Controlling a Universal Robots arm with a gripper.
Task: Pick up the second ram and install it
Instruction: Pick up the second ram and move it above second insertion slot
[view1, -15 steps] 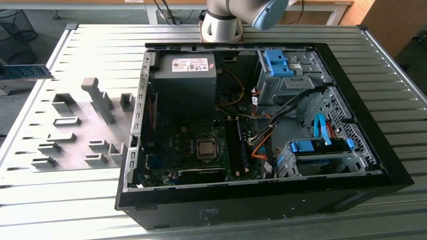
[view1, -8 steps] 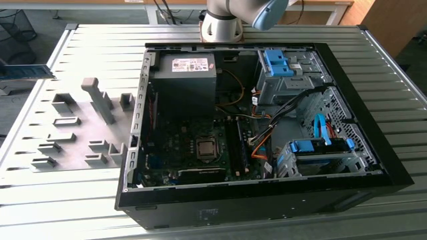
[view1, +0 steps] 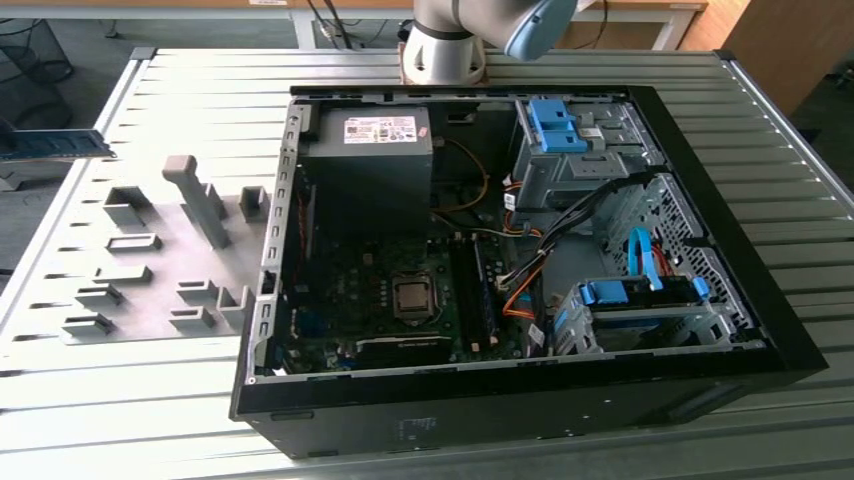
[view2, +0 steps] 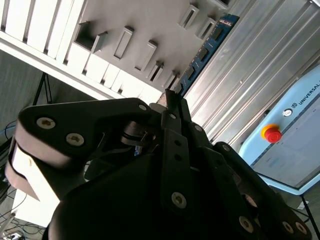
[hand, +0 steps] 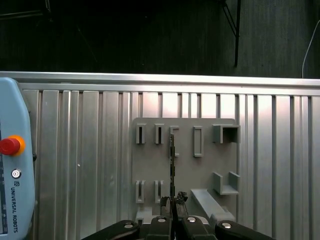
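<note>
Jaws are clamped together on one end of the second ram (hand: 171, 165). In the first wrist view the thin blue-green stick is seen edge-on, reaching out from between them over the grey fixture plate (hand: 200, 167) on the ribbed metal worktop (hand: 90, 150). In the second wrist view its flat side with dark chips shows. In the exterior view it sits at about nine o'clock from the open computer case (view1: 534, 420), well apart from it. A light-blue pendant (hand: 12, 170) with a red button shows near the worktop's edge.
</note>
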